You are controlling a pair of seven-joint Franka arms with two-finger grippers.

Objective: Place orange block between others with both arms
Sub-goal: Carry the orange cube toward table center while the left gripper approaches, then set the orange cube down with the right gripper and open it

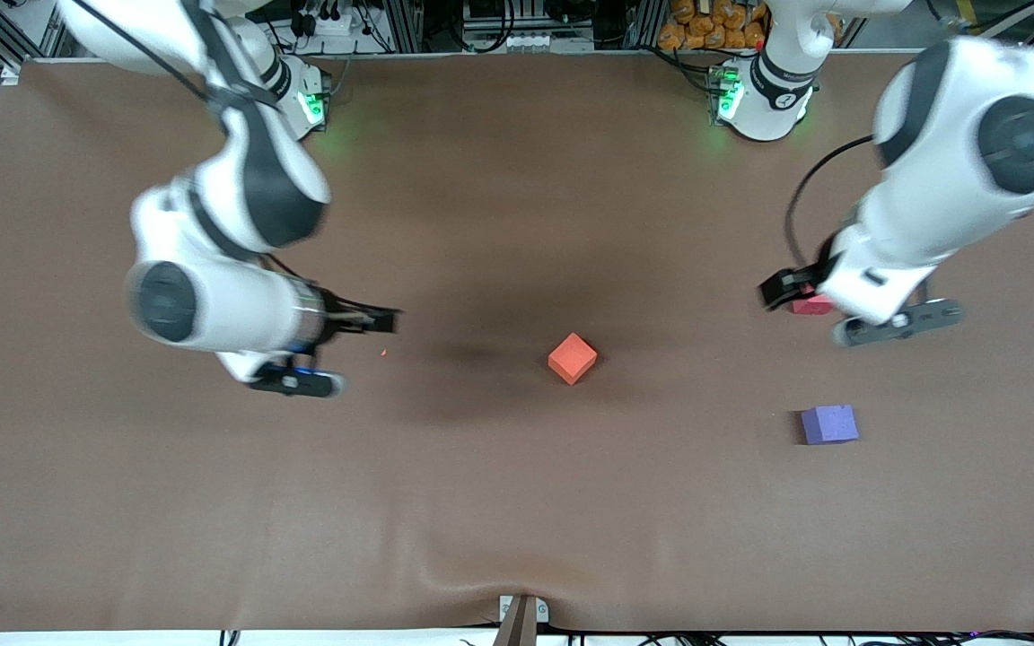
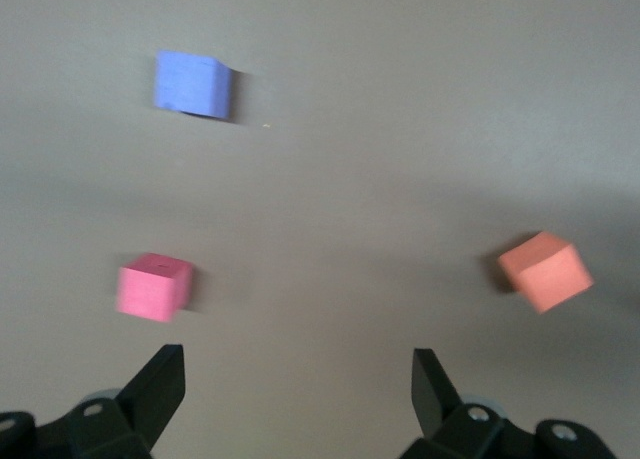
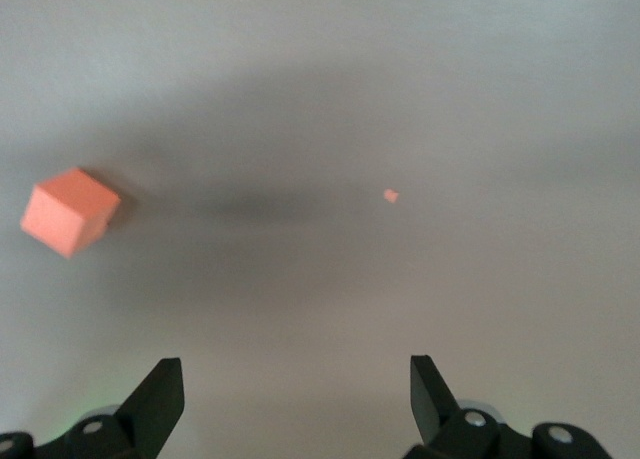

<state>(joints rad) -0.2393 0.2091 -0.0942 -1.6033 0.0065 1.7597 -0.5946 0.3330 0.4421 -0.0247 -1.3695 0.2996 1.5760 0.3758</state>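
The orange block (image 1: 572, 358) (image 2: 545, 270) (image 3: 68, 211) rests alone at mid-table. The others lie toward the left arm's end: a red-pink cube (image 1: 811, 306) (image 2: 153, 287), partly hidden under the left arm in the front view, and a purple cube (image 1: 829, 424) (image 2: 192, 83) nearer to the front camera. My left gripper (image 1: 782, 289) (image 2: 298, 374) hovers beside the red-pink cube, open and holding nothing. My right gripper (image 1: 384, 320) (image 3: 296, 379) hovers over bare table toward the right arm's end, well apart from the orange block, also open and holding nothing.
A brown mat (image 1: 517, 502) covers the table. A tiny orange crumb (image 1: 383, 353) (image 3: 391, 195) lies on it near the right gripper. The arms' green-lit bases (image 1: 755, 94) stand along the edge farthest from the front camera.
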